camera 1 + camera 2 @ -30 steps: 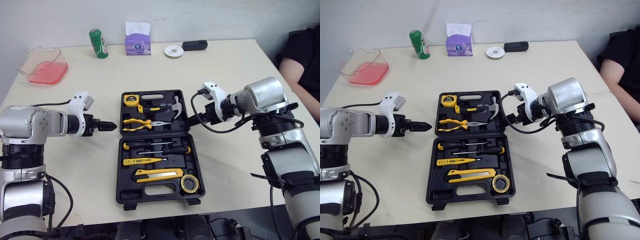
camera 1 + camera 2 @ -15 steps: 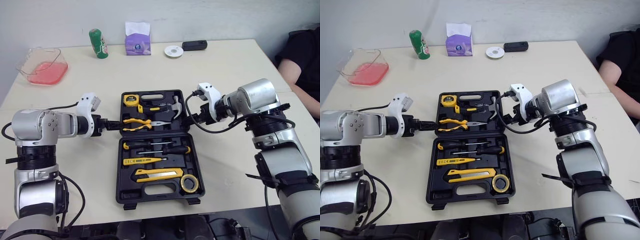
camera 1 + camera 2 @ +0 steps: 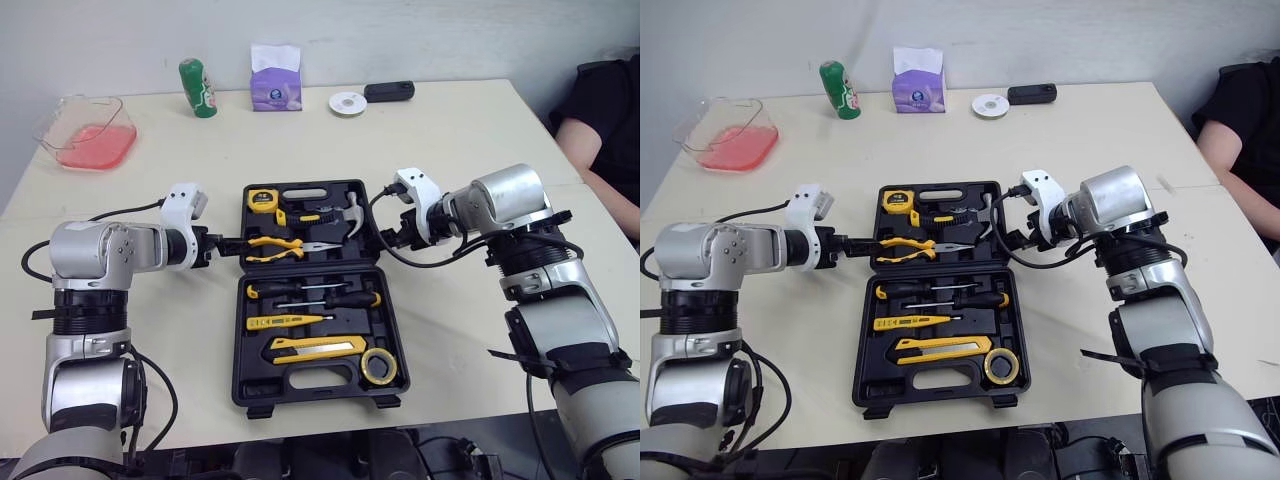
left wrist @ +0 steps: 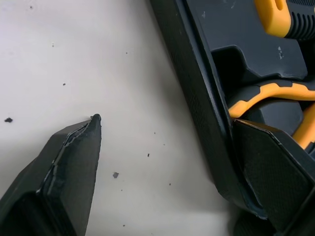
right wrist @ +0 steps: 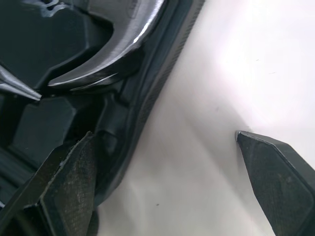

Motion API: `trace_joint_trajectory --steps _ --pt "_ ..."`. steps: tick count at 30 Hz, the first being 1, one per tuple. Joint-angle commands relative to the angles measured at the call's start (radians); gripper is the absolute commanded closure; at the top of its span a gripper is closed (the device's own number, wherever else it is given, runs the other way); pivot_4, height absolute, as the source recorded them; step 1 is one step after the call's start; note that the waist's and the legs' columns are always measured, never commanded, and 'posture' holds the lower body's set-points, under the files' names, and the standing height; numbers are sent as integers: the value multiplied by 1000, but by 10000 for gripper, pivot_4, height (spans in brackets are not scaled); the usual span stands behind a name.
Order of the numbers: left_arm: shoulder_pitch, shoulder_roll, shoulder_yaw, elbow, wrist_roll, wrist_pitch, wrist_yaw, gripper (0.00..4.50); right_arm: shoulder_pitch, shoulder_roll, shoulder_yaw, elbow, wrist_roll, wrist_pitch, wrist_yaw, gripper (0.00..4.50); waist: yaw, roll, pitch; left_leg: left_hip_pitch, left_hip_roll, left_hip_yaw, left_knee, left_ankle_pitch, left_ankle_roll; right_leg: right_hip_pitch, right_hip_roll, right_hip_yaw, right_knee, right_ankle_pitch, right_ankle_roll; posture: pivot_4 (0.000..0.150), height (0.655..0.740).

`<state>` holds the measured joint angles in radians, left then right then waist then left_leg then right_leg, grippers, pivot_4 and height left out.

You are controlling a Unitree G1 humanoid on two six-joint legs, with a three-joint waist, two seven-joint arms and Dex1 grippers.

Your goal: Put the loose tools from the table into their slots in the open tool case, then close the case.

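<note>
L gripper [image 3: 232, 246] & R gripper [image 3: 386, 238]: fingers spread, not clenched, each straddling a side wall of case [image 3: 300, 383], far half.

Bright, even lighting. Soft short shadows hug the open black plastic tool case [image 3: 318, 381]. In my right wrist view, glare washes out the cream tabletop [image 5: 246, 59] beside it.

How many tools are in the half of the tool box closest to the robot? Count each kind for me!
screwdrivers: 2
slim yellow tool: 1
yellow utility knife: 1
roll of yellow tape: 1
Total: 5
</note>
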<state>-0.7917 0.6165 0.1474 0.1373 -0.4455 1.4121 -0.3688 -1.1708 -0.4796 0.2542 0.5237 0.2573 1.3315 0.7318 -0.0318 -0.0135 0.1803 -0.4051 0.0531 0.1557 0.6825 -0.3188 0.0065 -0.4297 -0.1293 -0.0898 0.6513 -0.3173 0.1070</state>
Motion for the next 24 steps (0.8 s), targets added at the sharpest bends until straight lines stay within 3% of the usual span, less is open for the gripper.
trace_joint_trajectory --steps 1,6,8,11,15,16,17,19,24 --pt "-13 -2 -13 9 20 -10 3 308 -1 0 -24 5 -6 -1 -17 0 0 0 0 0 0 0 0 0 0 0 0 0 0 0 0 1500 7400" --pt "-17 -17 -67 6 26 -10 -6 308 -6 6 -19 19 -8 12 -26 0 1 -1 0 0 -1 0 0 0 0 0 -1 0 1 0 0 1500 7400" --pt "-15 -25 -75 4 34 -13 0 0 -4 11 -20 18 -5 16 -28 8473 2 -1 -1 1 -1 0 0 0 0 1 -1 0 1 0 0 1500 7400" --pt "-18 -44 -73 1 33 7 6 8364 -2 28 -39 12 1 35 -37 22439 4 -1 -1 1 -2 -1 1 1 1 1 -1 0 2 0 0 1500 7400" --pt "-8 -42 -104 -15 39 18 -4 27227 5 44 -66 8 5 48 -61 42749 1 -5 -3 2 -2 -2 1 1 1 2 -2 0 2 0 0 1500 7400" --pt "-11 -42 -102 -12 39 19 -5 31097 3 50 -79 12 7 52 -70 45000 1 -5 -3 3 -2 -2 1 1 1 3 -1 0 2 0 0 1500 7400" --pt "-15 -42 -97 -10 36 22 -7 36315 1 57 -92 14 8 54 -80 45000 1 -4 -4 3 -2 -2 1 1 1 3 -2 0 2 0 0 1500 7400" --pt "-15 -42 -93 -7 35 21 -10 41342 0 72 -127 17 9 59 -109 45000 1 -4 -4 3 -2 -2 1 1 1 3 -1 0 2 0 0 1500 7400" --pt "-21 -76 -35 -13 38 -20 25 41630 14 114 -248 -10 24 33 -186 45000 0 -4 -4 4 -2 -2 0 3 0 3 -1 1 3 0 0 1500 7400"
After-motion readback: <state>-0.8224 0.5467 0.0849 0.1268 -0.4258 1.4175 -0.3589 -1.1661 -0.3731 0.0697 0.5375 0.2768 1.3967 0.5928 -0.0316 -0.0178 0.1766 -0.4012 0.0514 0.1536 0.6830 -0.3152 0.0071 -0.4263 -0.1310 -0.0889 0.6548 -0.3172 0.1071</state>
